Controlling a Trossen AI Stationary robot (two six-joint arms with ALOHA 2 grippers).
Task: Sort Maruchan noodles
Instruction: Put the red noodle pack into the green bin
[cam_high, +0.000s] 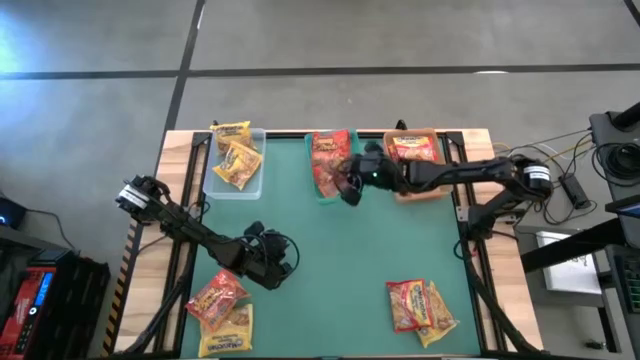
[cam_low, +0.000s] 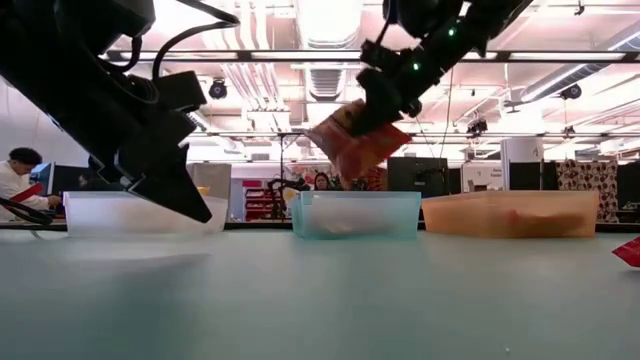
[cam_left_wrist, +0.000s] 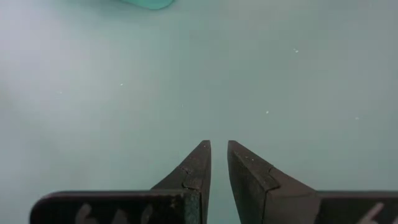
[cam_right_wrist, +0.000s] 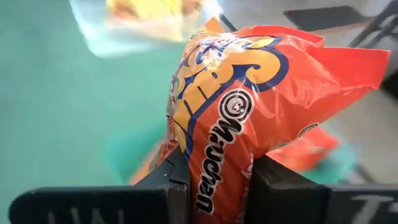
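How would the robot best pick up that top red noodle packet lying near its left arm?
Probably from straight above, pinching a raised crinkly edge of the red packet. It lies flat, overlapping a yellow packet, so a side approach has little to catch. The left gripper hovers nearby, shut.

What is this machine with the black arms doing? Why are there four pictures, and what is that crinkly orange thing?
It is a robot with two dark arms at a green table. One picture looks down from above, one looks across at table height, and two come from cameras on the arms' wrists.

Each arm ends in a two-finger pincher. The right gripper is shut on a crinkly orange-red plastic noodle packet, lifted above the teal middle tray, where similar packets lie. The left gripper is empty, its fingers nearly together above bare table.

Along the far edge are also a clear tray with yellow packets and a tan tray. More packets wait in two piles near the front.
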